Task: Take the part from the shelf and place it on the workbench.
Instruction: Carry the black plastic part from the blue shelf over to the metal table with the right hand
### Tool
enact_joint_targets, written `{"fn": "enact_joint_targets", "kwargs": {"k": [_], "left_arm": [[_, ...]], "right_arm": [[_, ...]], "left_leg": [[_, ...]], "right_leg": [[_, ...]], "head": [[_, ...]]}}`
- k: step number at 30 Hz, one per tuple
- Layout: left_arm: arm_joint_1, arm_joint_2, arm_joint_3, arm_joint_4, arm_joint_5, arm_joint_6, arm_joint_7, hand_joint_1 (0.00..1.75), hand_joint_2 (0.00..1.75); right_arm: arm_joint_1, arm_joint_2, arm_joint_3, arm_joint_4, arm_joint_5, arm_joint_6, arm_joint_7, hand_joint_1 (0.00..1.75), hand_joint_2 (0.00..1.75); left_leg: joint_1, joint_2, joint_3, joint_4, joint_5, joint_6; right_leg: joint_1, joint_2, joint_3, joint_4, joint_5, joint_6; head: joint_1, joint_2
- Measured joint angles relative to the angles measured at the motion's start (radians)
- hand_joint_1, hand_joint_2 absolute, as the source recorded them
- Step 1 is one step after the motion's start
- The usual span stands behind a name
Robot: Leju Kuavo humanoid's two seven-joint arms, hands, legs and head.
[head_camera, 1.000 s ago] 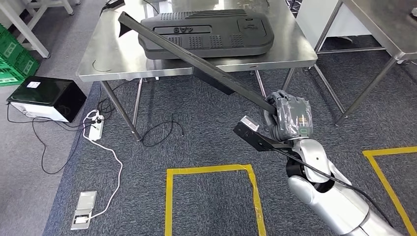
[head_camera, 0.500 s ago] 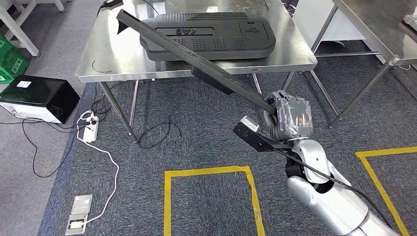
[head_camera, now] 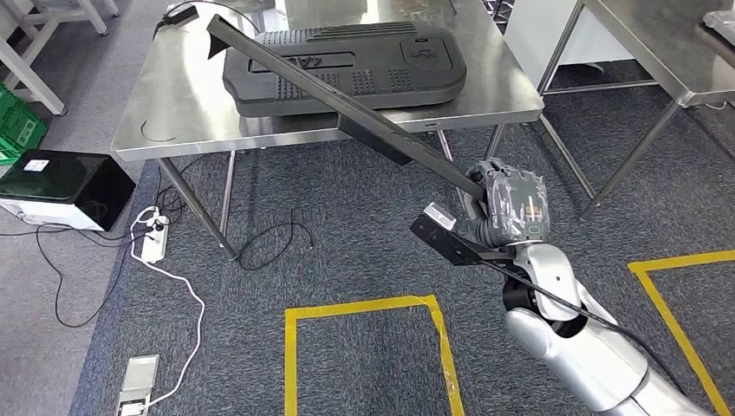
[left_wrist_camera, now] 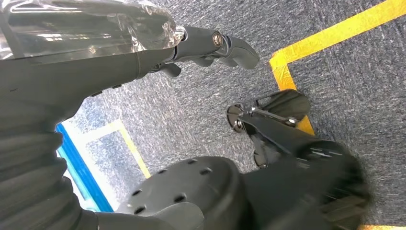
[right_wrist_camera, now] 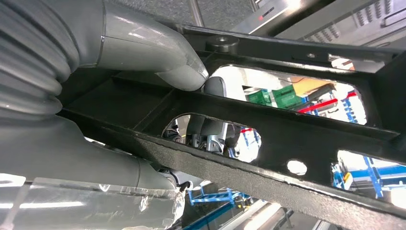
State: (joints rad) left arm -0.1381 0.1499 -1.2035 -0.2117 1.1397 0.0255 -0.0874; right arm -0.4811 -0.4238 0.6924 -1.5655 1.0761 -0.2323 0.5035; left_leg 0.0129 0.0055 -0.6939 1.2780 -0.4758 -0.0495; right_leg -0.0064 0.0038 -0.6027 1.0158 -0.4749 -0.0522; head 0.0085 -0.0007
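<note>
The right hand (head_camera: 510, 206) had its fingers clamped on the near end of the long black metal frame part (head_camera: 347, 102). Its long axis ran diagonally, far end pointing up over the steel table's (head_camera: 173, 104) far-left corner, above the black ribbed plastic panel (head_camera: 347, 69). The left hand (left_wrist_camera: 143, 43) hung fingers apart, holding nothing.

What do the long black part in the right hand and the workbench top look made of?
Long black part: probably metal with a matte, grainy black coating; thin rigid rails with cut-outs in the right wrist view. Workbench top: likely brushed stainless steel, silvery with soft reflections. Right hand grips the part.
</note>
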Motion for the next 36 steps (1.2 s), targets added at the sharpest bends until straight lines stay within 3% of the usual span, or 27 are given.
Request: {"fn": "enact_joint_targets", "kwargs": {"k": [1,2,4,6,7,11,13,15,16,17,18,20,21,24,27,29,30,31,33,34,35,36], "left_arm": [[0.001,0.000,0.000,0.000,0.000,0.000,0.000,0.00,1.75],[0.002,0.000,0.000,0.000,-0.001,-0.001,0.000,0.00,1.75],[0.002,0.000,0.000,0.000,-0.002,-0.001,0.000,0.00,1.75],[0.001,0.000,0.000,0.000,-0.002,-0.001,0.000,0.00,1.75],[0.001,0.001,0.000,0.000,-0.002,-0.001,0.000,0.00,1.75],[0.001,0.001,0.000,0.000,-0.002,-0.002,0.000,0.00,1.75],[0.000,0.000,0.000,0.000,-0.001,-0.002,0.000,0.00,1.75],[-0.001,0.001,0.000,0.000,-0.001,-0.002,0.000,0.00,1.75],[0.000,0.001,0.000,0.000,-0.001,-0.002,0.000,0.00,1.75],[0.001,0.001,0.000,0.000,-0.001,-0.002,0.000,0.00,1.75],[0.002,0.000,-0.001,0.000,-0.001,-0.002,0.000,0.00,1.75],[0.003,0.000,-0.001,0.000,-0.001,-0.002,0.000,0.00,1.75],[0.002,0.000,-0.001,0.000,-0.001,-0.002,0.000,0.00,1.75],[-0.001,0.001,0.000,0.000,-0.001,-0.001,-0.001,0.00,1.75],[-0.001,0.001,-0.001,0.000,-0.001,-0.001,-0.001,0.00,1.75],[-0.003,0.001,-0.001,0.000,-0.001,-0.001,-0.002,0.00,1.75],[-0.005,0.000,-0.001,0.000,0.000,-0.001,-0.002,0.00,1.75],[-0.006,0.000,-0.001,0.000,0.000,-0.001,-0.003,0.00,1.75],[-0.004,0.000,-0.001,0.000,0.000,-0.001,-0.003,0.00,1.75],[-0.002,0.001,-0.001,0.000,0.000,-0.001,-0.003,0.00,1.75],[-0.001,0.001,-0.001,0.000,0.000,-0.001,-0.003,0.00,1.75],[0.000,0.001,-0.001,0.000,0.000,-0.001,-0.003,0.00,1.75]], "right_arm": [[0.001,0.000,0.000,0.000,-0.001,0.000,0.000,1.75,1.75],[0.001,0.000,0.000,0.001,-0.001,0.000,-0.001,1.75,1.75],[0.001,0.000,0.000,0.001,-0.001,0.000,-0.001,1.75,1.75],[0.001,0.000,0.000,0.001,-0.001,0.000,-0.001,1.75,1.75],[0.001,0.000,0.000,0.002,-0.001,0.000,-0.001,1.75,1.75],[0.000,0.000,0.000,0.003,-0.002,-0.001,-0.002,1.75,1.75],[-0.002,0.000,0.000,0.003,-0.002,-0.001,-0.003,1.75,1.75],[-0.001,0.000,0.000,0.004,-0.002,-0.002,-0.004,1.75,1.75],[0.001,0.000,0.000,0.005,-0.002,-0.002,-0.004,1.75,1.75],[0.002,0.000,0.000,0.007,-0.002,-0.002,-0.004,1.75,1.75],[0.003,0.000,0.000,0.008,-0.002,-0.002,-0.004,1.75,1.75],[0.003,0.000,0.000,0.011,-0.002,-0.002,-0.006,1.75,1.75],[0.002,0.001,0.000,0.012,-0.003,-0.002,-0.007,1.75,1.75],[0.000,0.001,0.001,0.014,-0.005,-0.003,-0.009,1.75,1.75],[0.000,0.001,0.001,0.014,-0.005,-0.003,-0.009,1.75,1.75],[-0.002,0.001,0.001,0.015,-0.006,-0.004,-0.008,1.75,1.75],[-0.003,0.001,0.001,0.015,-0.006,-0.005,-0.009,1.75,1.75],[-0.005,0.001,0.001,0.015,-0.006,-0.005,-0.009,1.75,1.75],[-0.005,0.001,0.001,0.015,-0.006,-0.005,-0.009,1.75,1.75],[-0.004,0.001,0.001,0.015,-0.006,-0.005,-0.009,1.75,1.75],[-0.003,0.001,0.001,0.015,-0.006,-0.005,-0.009,1.75,1.75],[-0.003,0.002,0.001,0.016,-0.006,-0.005,-0.009,1.75,1.75]], "left_leg": [[0.000,0.000,-0.024,0.034,-0.001,0.001],[0.000,0.000,-0.030,0.030,0.017,0.003],[-0.002,-0.001,0.010,-0.081,0.098,0.012],[-0.007,-0.002,0.060,-0.203,0.147,0.024],[-0.010,-0.002,0.073,-0.236,0.152,0.029],[-0.007,-0.003,0.097,-0.268,0.140,0.048],[-0.004,-0.004,0.114,-0.274,0.136,0.056],[-0.004,-0.004,0.123,-0.275,0.127,0.060],[-0.004,-0.004,0.128,-0.274,0.121,0.059],[-0.004,-0.004,0.136,-0.274,0.114,0.057],[-0.003,-0.004,0.146,-0.274,0.106,0.055],[-0.001,-0.004,0.169,-0.274,0.087,0.046],[-0.001,-0.004,0.177,-0.274,0.079,0.041],[-0.001,-0.004,0.182,-0.274,0.071,0.032],[-0.001,-0.002,0.187,-0.272,0.066,0.025],[0.001,-0.001,0.173,-0.214,0.053,0.012],[0.002,0.000,0.146,-0.155,0.039,0.006],[0.003,0.000,0.104,-0.082,0.016,0.002],[0.002,0.000,0.019,0.028,-0.030,0.000],[0.001,0.000,-0.006,0.042,-0.035,0.002],[-0.001,0.000,-0.014,0.021,-0.016,0.005],[-0.004,-0.001,-0.008,-0.030,0.025,0.009]], "right_leg": [[0.001,0.002,0.005,0.000,-0.004,-0.001],[0.003,0.004,0.011,0.000,-0.009,-0.001],[0.004,0.008,0.028,0.001,-0.020,0.002],[0.007,0.009,0.040,0.001,-0.033,0.009],[0.007,0.010,0.044,0.000,-0.036,0.014],[0.004,0.008,0.043,0.028,-0.040,0.037],[0.002,0.006,-0.002,0.113,-0.078,0.045],[-0.002,0.006,-0.082,0.233,-0.120,0.053],[-0.005,0.005,-0.114,0.269,-0.124,0.056],[-0.007,0.005,-0.130,0.270,-0.108,0.058],[-0.010,0.004,-0.128,0.234,-0.071,0.060],[-0.012,-0.001,-0.088,0.102,0.018,0.062],[-0.009,-0.004,-0.071,0.049,0.034,0.060],[0.001,-0.009,-0.062,0.007,0.011,0.054],[0.000,-0.008,-0.057,0.010,0.022,0.044],[-0.001,-0.005,-0.035,0.010,0.022,0.022],[-0.001,-0.004,-0.022,0.008,0.013,0.012],[-0.001,-0.003,-0.009,0.007,0.005,0.004],[0.002,-0.001,0.006,0.007,-0.010,-0.001],[0.004,0.001,0.017,0.007,-0.019,-0.002],[0.005,0.003,0.029,0.007,-0.028,-0.002],[0.006,0.004,0.042,0.007,-0.037,-0.002]], "head": [[-0.004,0.000],[-0.008,0.000],[-0.015,0.000],[-0.019,0.000],[-0.019,0.000],[-0.014,0.000],[-0.003,0.000],[0.007,0.000],[0.011,0.000],[0.014,0.000],[0.018,0.000],[0.027,0.000],[0.030,0.000],[0.033,0.000],[0.032,0.000],[0.022,0.000],[0.012,0.000],[0.004,0.000],[-0.009,0.000],[-0.013,0.000],[-0.018,0.000],[-0.022,0.000]]}}
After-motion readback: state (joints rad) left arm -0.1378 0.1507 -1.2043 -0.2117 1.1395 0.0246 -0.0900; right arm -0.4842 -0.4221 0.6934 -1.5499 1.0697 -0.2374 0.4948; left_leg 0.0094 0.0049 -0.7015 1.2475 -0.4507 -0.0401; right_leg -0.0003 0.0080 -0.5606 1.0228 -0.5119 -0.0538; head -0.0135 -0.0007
